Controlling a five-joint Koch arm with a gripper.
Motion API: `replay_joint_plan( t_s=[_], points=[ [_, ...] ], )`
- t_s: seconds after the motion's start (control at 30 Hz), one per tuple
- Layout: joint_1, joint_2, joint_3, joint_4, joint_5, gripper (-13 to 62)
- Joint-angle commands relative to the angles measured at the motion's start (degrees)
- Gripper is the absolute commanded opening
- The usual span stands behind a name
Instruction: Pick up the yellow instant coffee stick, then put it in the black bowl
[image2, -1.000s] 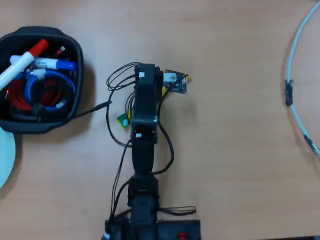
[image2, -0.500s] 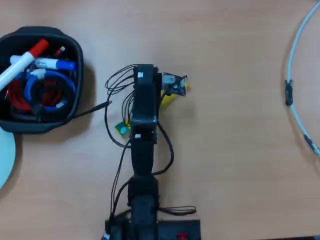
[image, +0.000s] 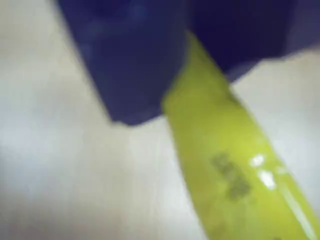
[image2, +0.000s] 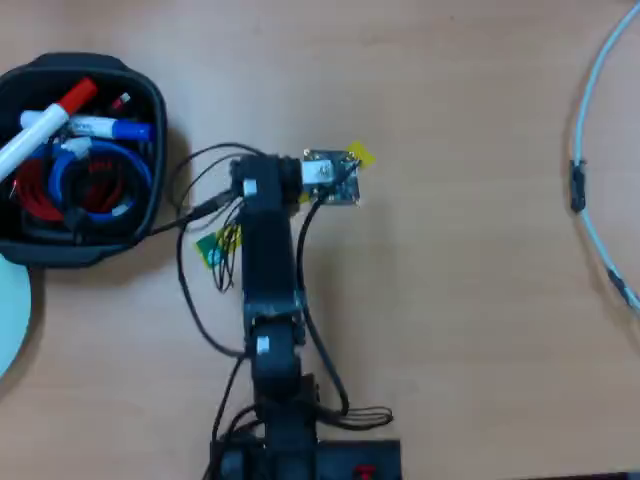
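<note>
Jaws (image: 172, 95) look clamped on the stick (image: 225, 160): wrist view shows dark jaw bodies either side of its upper end and the yellow sachet running down-right over the desk (image: 60, 175). Blurred, so I can't confirm how firm the grip is.

Overhead: stick is under the arm, yellow end (image2: 358, 155) poking out right of the wrist, green end (image2: 212, 247) out on the left. Bowl (image2: 150, 200) sits far left, well apart from it.

My call for the carry: go left slowly, stay high enough to clear the thick wall, release only when the stick's middle is over the bowl. It's long and thin, so the free ends may sag or catch the rim. The bowl already holds markers and cables, so expect it to rest on top.

Stick: flat, glossy yellow, faint dark print, green end.
</note>
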Motion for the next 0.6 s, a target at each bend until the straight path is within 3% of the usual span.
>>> replay_joint_plan(
  t_s=[0.0,0.57],
  points=[
    [-2.02,7.29,-1.76,4.92,2.64,-6.9],
    [-21.71,9.49,-9.58,2.46,25.49,-6.9]
  ],
)
